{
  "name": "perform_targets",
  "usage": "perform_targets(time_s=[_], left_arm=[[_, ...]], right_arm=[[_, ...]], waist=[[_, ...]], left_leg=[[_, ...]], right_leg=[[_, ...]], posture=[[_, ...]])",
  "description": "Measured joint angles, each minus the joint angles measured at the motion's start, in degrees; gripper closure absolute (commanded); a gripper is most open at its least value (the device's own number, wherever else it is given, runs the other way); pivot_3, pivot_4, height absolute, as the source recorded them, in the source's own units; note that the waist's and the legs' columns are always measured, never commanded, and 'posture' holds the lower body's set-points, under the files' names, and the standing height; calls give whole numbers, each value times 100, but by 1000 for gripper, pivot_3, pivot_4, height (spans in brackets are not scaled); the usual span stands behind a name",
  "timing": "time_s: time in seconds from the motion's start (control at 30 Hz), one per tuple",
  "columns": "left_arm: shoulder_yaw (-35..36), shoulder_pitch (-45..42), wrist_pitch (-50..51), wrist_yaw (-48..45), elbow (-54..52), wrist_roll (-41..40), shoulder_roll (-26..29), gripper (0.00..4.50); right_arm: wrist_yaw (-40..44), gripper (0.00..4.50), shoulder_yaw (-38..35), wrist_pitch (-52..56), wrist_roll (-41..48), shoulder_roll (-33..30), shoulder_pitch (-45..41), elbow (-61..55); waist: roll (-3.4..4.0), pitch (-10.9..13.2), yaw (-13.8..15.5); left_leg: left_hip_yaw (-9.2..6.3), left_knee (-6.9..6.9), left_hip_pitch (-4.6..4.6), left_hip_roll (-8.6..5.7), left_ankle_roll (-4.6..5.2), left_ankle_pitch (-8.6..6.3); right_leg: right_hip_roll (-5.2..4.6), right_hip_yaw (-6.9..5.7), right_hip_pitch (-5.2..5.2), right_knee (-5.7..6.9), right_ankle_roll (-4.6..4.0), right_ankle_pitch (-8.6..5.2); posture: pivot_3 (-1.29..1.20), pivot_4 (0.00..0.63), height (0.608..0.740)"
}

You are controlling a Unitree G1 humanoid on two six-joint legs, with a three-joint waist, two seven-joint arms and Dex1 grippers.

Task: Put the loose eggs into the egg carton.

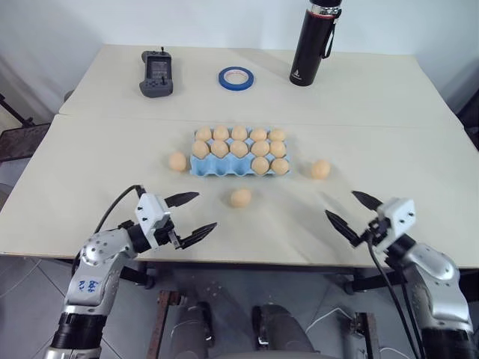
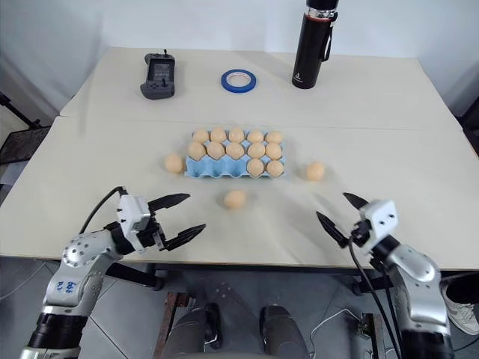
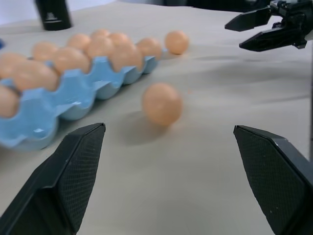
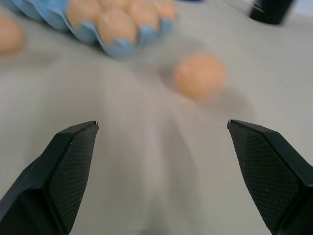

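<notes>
Tan loose egg (image 1: 240, 197) lies on the tabletop (image 1: 90, 164) at six o'clock of the egg carton (image 1: 217, 170), at two o'clock from the nearer left gripper (image 1: 191, 212); both it and the right gripper (image 1: 351, 212) have fingers spread, empty.

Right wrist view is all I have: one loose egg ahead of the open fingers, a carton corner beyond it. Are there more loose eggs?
Observer: Yes, three in all. One egg lies just off the carton's end on the robot's left.
Operator: Any room in the carton?
Observer: Three empty cups, in the near row toward that same end.
Operator: And the left gripper?
Observer: The left gripper is open, with the middle egg lying ahead of it.
</notes>
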Motion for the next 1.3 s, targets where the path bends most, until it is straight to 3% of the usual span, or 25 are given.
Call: perform_targets(time_s=[0.27, 0.57, 0.9, 1.0, 1.17, 1.3], left_arm=[[-224, -353, -92, -226, 262, 42, -80, 0], [-197, -201, -55, -174, 235, 63, -71, 0], [41, 273, -9, 225, -222, 64, -30, 0], [84, 349, 3, 304, -280, 64, -29, 0], [91, 432, 15, 450, -400, 65, -29, 0], [224, 472, 15, 546, -445, 66, 2, 0]], right_arm=[[-262, 66, -80, -230, 5, 204, -77, 252], [-280, 66, 459, 11, -65, 297, -2082, 1537], [-422, 66, 919, -413, -778, 512, -4056, 4328], [-523, 668, 942, -647, -890, 648, -4323, 4858], [-537, 2333, 940, -943, -909, 856, -4458, 5084], [-407, 2443, 996, -912, -860, 959, -4406, 4714]], waist=[[0, 0, -107], [-1, 1, -66], [2, 2, -99], [2, 2, -100], [2, 2, -99], [4, 3, -106]], left_leg=[[1, 9, 0, 1, 2, 1], [-4, 13, -3, 0, 3, 4], [5, 18, -4, 1, 9, 10], [3, 22, -4, 1, 8, 11], [4, 27, -6, 1, 7, 6], [4, 25, -5, 3, 6, 6]], right_leg=[[1, 2, 2, 5, 6, 4], [0, -2, -2, 12, 5, 3], [2, 3, -8, 20, 6, 4], [1, 4, -7, 20, 6, 4], [-1, 3, -5, 24, 8, 5], [0, 4, -8, 29, 8, 4]], posture=[[0, 150, 740], [0, 150, 740], [0, 150, 740], [0, 150, 740], [0, 150, 740], [0, 150, 740]])
